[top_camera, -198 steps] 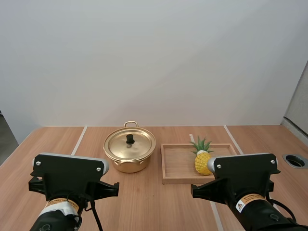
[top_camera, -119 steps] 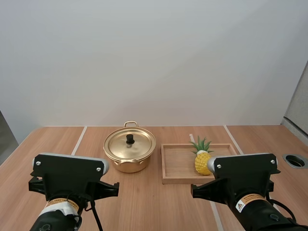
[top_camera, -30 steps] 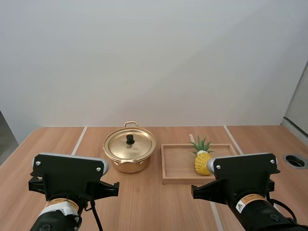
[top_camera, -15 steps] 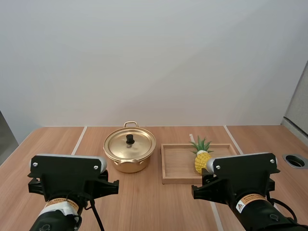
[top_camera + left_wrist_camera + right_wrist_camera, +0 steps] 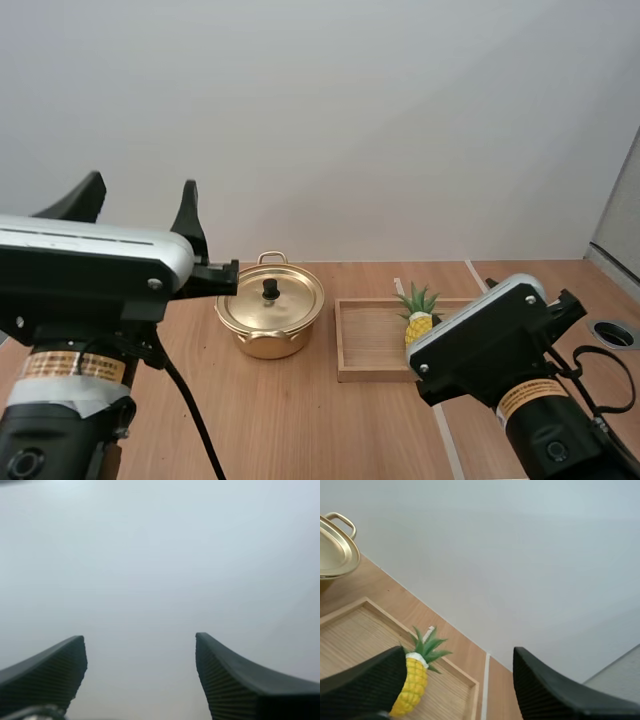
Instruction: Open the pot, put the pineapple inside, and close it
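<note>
A gold pot [image 5: 269, 318] stands on the wooden table with its lid [image 5: 270, 300] on, a black knob in the middle. To its right lies a wooden tray [image 5: 368, 345] holding a small yellow pineapple [image 5: 417, 316], partly behind my right arm. My left gripper [image 5: 141, 195] is raised high, left of the pot, open and empty. In the left wrist view its fingers [image 5: 50, 672] stand apart against the bare wall. My right gripper [image 5: 459, 655] is open and empty, tilted over the tray [image 5: 355, 635], near the pineapple [image 5: 413, 679]; the pot's lid [image 5: 334, 551] lies beyond.
A round hole [image 5: 613, 334] is set in the table near its right edge. A plain wall rises just behind the table. Bare wood lies in front of the pot and tray, between the two arms.
Both arms have lifted from their low rest. The left gripper has swung up high and the right has tilted toward the tray. Both grippers have gone from shut to open.
</note>
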Available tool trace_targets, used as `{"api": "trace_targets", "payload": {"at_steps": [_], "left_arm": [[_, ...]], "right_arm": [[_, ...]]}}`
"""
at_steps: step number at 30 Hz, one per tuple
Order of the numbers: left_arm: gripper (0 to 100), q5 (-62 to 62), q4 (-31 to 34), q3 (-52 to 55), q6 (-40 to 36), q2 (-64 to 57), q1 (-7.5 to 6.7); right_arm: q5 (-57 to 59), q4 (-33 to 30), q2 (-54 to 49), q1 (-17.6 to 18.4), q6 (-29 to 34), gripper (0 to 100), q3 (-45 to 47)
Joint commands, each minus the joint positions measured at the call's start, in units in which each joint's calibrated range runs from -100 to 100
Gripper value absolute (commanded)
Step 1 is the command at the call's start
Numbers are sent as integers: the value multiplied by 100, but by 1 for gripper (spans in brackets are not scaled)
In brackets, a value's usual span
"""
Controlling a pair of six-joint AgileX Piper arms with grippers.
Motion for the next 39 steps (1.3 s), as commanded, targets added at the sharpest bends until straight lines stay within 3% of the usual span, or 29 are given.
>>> {"api": "trace_targets", "payload": {"at_steps": [1, 6, 11, 14, 17, 19, 22, 29, 39], "left_arm": [[100, -30, 25, -593, -52, -24, -8], [100, 314, 25, -1272, -52, -24, -8], [100, 3388, -78, -2196, 107, 1033, -8], [100, 4523, -901, -2692, 1145, 1955, -8], [100, 5752, -2284, -3186, 3160, 2840, -8], [100, 6827, -3090, -3490, 4037, 3472, -8], [100, 8303, -3870, -3952, 4736, 4351, -8], [100, 10816, -3958, -4946, 4698, 6520, -8], [100, 10940, -3931, -6070, 4511, 8467, -8]], "right_arm": [[767, -236, 27, -26, 50, 100, -801], [2247, -226, 27, -26, 794, 100, -2328], [2589, -171, 343, -26, 1065, 100, -3596], [2984, -54, 712, -26, 1065, 100, -4198], [3473, 19, 1079, -26, 1044, 100, -4637], [3853, 31, 1269, -26, 1044, 100, -4818], [4404, 31, 1357, -26, 1044, 100, -4855], [6083, 262, 1362, -26, 522, 100, -4855], [6896, 607, 1362, -26, 489, 100, -4855]]}}
